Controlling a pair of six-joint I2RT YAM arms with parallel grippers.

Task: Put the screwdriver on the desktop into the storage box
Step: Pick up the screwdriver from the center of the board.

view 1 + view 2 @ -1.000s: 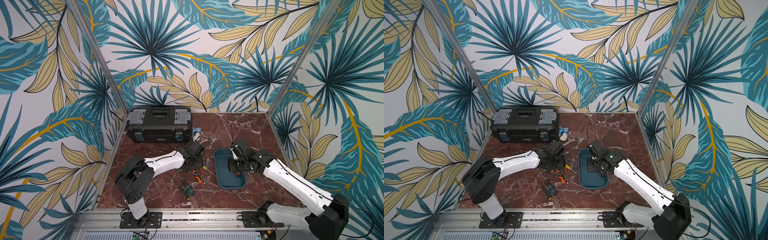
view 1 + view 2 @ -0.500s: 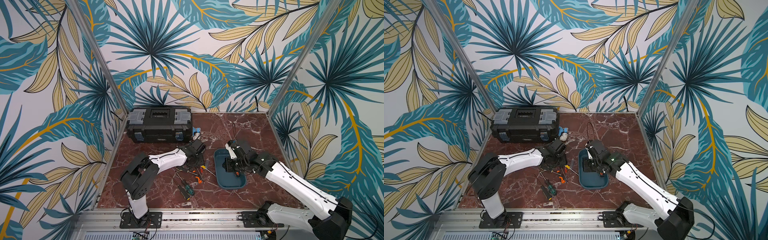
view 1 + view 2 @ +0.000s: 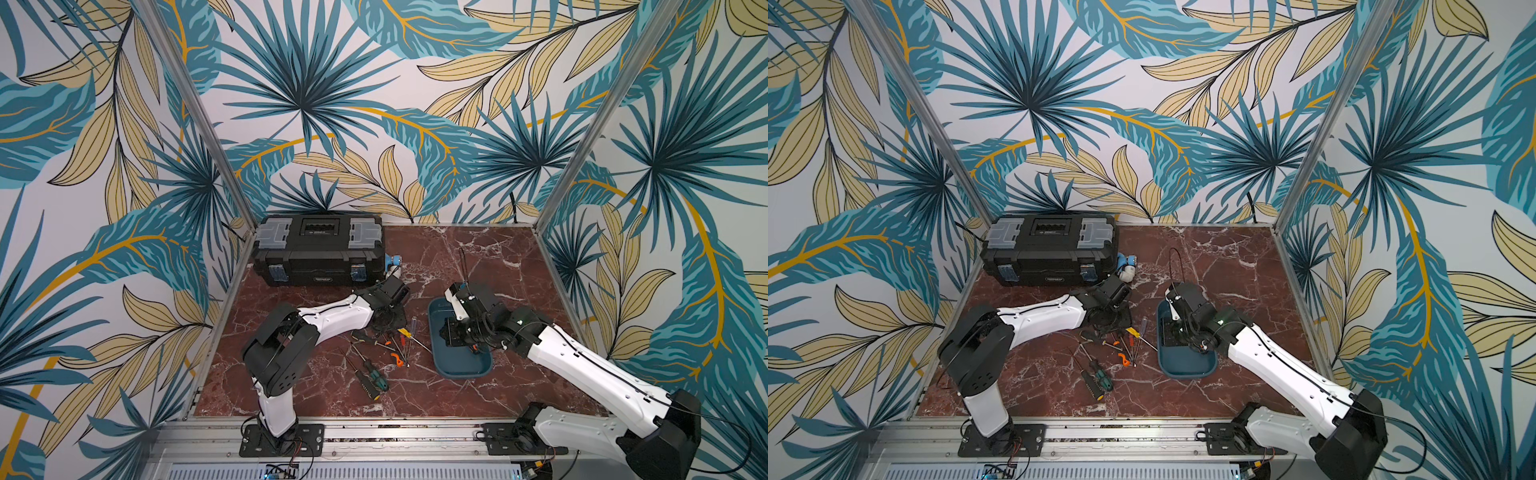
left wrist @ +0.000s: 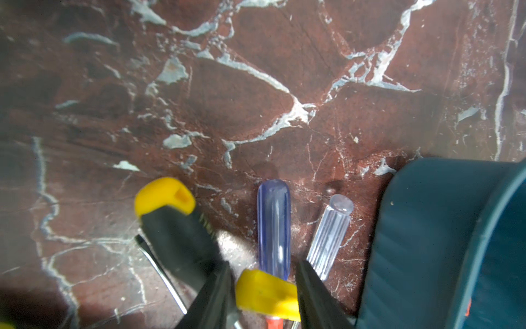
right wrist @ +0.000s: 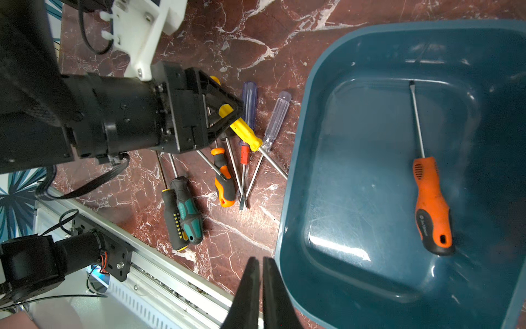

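A yellow-handled screwdriver (image 5: pixel 244 131) (image 4: pixel 266 293) lies on a pile of several screwdrivers on the desktop (image 3: pixel 478 257), left of the teal storage box (image 3: pixel 461 372) (image 3: pixel 1183 370). My left gripper (image 4: pixel 264 265) (image 5: pixel 236 109) (image 3: pixel 388 326) is low over the pile, its jaws shut on the end of that yellow handle. My right gripper (image 5: pixel 260 260) (image 3: pixel 451 332) hangs above the box's left rim (image 5: pixel 287 199), shut and empty. An orange-handled screwdriver (image 5: pixel 431 205) lies flat inside the box.
Next to the yellow handle lie a blue see-through handle (image 4: pixel 273 222), a clear one (image 4: pixel 330 236) and a black-and-yellow one (image 4: pixel 173 222). Green-black (image 5: pixel 186 213) and orange-black (image 5: pixel 223 182) screwdrivers lie nearer the front rail. A black toolbox (image 3: pixel 318 249) stands at the back left.
My left jaws have narrowed onto the yellow handle and the left elbow has swung rightward. My right jaws have closed to shut, and the right gripper has shifted slightly over the box.
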